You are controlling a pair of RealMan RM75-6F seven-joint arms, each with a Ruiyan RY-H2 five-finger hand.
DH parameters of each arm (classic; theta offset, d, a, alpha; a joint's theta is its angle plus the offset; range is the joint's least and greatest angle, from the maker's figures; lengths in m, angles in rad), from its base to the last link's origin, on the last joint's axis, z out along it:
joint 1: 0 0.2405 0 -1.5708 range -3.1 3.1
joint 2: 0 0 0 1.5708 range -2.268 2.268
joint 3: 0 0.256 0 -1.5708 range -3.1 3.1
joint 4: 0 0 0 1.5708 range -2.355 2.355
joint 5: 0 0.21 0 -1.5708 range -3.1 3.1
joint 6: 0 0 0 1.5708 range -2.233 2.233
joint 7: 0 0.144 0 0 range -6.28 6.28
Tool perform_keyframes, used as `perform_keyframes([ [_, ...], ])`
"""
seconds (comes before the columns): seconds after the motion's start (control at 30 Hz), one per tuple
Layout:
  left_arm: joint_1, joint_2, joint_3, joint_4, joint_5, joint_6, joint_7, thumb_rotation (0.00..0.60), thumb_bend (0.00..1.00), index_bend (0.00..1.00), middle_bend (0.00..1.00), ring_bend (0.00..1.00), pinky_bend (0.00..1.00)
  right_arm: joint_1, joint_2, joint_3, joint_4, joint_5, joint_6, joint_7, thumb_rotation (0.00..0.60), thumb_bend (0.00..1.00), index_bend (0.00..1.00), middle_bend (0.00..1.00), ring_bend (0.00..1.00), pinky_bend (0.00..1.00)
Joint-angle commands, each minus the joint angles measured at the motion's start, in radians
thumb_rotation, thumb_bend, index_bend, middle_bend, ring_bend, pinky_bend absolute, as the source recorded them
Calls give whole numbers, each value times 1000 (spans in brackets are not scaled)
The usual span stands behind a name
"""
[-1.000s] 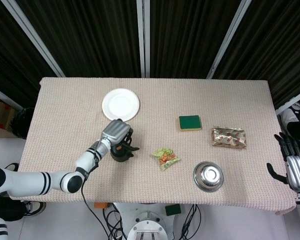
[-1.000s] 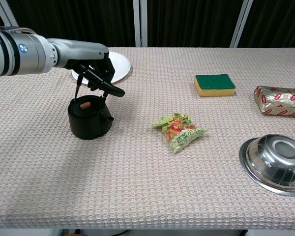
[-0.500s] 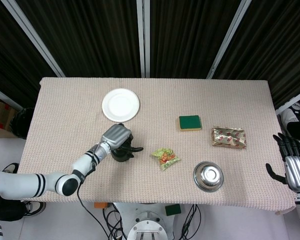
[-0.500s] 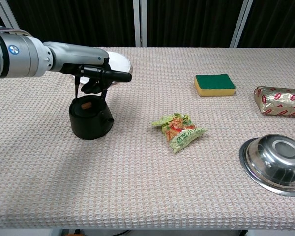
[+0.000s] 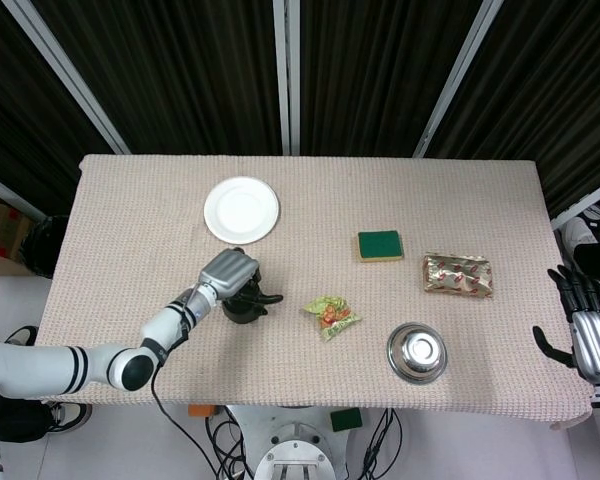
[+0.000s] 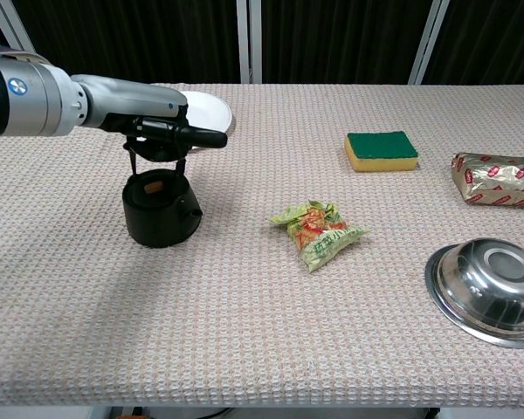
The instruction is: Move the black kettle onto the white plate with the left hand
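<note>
The black kettle (image 6: 162, 214) stands on the table cloth, its thin wire handle raised upright. My left hand (image 6: 162, 135) is right above it, fingers curled around the top of the handle and one finger pointing right. From the head view the left hand (image 5: 230, 272) covers part of the kettle (image 5: 246, 308). The white plate (image 5: 241, 209) lies bare beyond the kettle, and in the chest view the plate (image 6: 208, 108) is partly hidden behind my forearm. My right hand (image 5: 585, 320) hangs off the table's right edge, fingers spread, holding nothing.
A green and yellow sponge (image 6: 382, 149) lies at the back right. A crumpled snack packet (image 6: 317, 233) sits just right of the kettle. A foil packet (image 6: 496, 179) and a steel bowl (image 6: 491, 291) occupy the right side.
My left hand's fingers have curled in around the kettle's handle, and the hand has shifted a little at the same height. The kettle has stayed in place.
</note>
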Motion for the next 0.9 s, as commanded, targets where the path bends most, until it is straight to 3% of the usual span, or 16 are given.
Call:
perform_keyframes([
  [0.03, -4, 8, 6, -5, -10, -9, 2, 15, 0, 864, 998, 910, 239, 0, -1, -1, 1, -2, 1, -1, 600, 327, 0, 0, 0, 0],
  [0.63, -8, 73, 22, -58, -20, -17, -9, 0, 0, 937, 1000, 968, 290, 2, 1, -3, -1, -1, -7, 3, 600, 327, 0, 0, 0, 0],
  [0.9, 11, 72, 13, -69, 24, 33, -21, 0, 0, 997, 1000, 1000, 305, 2, 2, -3, -2, 0, -7, 4, 600, 327, 0, 0, 0, 0],
])
